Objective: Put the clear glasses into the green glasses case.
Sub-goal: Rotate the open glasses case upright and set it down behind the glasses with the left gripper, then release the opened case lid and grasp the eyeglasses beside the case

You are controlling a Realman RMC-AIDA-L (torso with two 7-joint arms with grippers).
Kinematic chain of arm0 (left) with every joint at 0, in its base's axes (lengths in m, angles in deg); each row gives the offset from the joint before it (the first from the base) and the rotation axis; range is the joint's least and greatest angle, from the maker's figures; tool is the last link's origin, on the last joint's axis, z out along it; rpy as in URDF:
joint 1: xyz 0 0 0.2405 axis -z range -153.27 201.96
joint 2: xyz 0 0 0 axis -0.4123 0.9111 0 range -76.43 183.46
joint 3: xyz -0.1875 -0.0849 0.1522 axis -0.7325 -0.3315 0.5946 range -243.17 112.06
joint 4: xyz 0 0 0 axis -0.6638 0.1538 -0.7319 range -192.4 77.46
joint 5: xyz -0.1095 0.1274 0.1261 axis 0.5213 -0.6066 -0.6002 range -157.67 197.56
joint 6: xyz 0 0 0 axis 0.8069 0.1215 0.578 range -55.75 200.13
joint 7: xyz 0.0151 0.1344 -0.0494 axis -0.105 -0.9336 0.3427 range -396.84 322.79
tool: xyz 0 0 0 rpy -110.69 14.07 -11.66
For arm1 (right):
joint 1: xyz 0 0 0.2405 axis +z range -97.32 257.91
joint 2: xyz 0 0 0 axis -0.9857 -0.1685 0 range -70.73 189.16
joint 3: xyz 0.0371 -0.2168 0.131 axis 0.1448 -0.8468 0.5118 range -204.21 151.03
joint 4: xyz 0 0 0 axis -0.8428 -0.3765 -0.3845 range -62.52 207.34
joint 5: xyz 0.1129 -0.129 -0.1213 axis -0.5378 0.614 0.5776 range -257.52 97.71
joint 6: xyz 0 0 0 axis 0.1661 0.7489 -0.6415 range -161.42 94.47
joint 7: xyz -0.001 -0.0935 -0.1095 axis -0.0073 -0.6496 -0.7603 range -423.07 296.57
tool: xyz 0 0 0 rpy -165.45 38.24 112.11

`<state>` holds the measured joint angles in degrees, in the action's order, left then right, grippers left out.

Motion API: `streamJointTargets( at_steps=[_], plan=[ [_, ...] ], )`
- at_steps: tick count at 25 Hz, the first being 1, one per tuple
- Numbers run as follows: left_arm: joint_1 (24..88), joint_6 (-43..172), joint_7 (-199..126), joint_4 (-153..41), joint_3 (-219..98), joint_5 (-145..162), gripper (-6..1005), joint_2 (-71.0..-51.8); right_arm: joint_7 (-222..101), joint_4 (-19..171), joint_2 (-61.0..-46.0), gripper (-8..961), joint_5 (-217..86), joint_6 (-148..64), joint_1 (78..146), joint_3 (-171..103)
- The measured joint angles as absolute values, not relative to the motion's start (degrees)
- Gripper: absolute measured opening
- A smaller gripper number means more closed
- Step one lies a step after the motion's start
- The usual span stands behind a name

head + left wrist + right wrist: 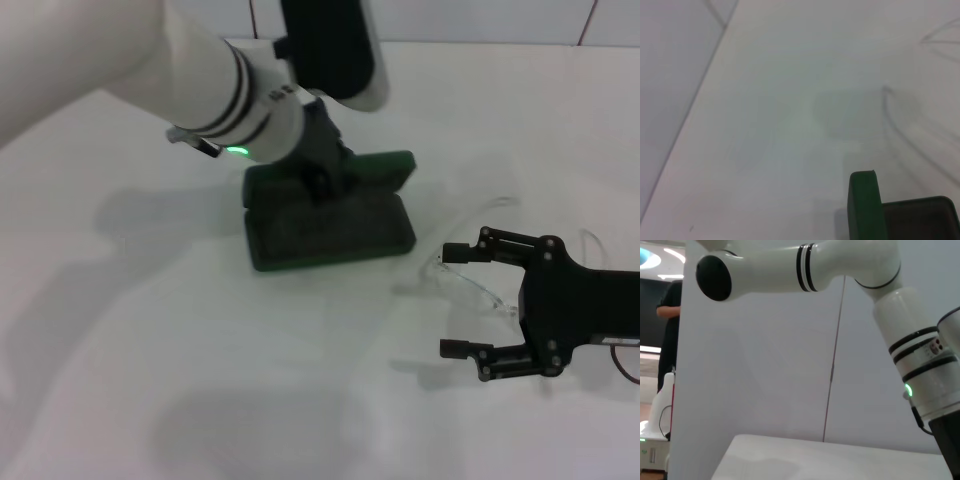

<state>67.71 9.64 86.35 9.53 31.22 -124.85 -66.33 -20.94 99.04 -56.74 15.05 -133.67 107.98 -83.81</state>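
The green glasses case (330, 235) lies open in the middle of the table, its lid (385, 168) raised at the back and the dark lining showing. My left gripper (322, 172) is down at the back edge of the case, by the lid. The left wrist view shows the lid's edge (864, 205) and a corner of the lining (920, 220). The clear glasses (478, 290) lie on the table to the right of the case. My right gripper (454, 300) is open, its fingers on either side of the glasses' front.
The white table (150, 330) runs out to the left and front of the case. My left arm (910, 350) reaches in from the upper left and crosses over the back of the table. A white wall stands behind the table.
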Motion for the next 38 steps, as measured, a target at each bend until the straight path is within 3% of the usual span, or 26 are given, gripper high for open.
streamJointTargets(
  at_steps=[38],
  plan=[
    [68.9,12.6,84.1,10.6,36.3,-118.9,380,-66.55,-21.0,98.9,-56.71,855,14.6,-134.0,106.6,-83.8]
  ],
)
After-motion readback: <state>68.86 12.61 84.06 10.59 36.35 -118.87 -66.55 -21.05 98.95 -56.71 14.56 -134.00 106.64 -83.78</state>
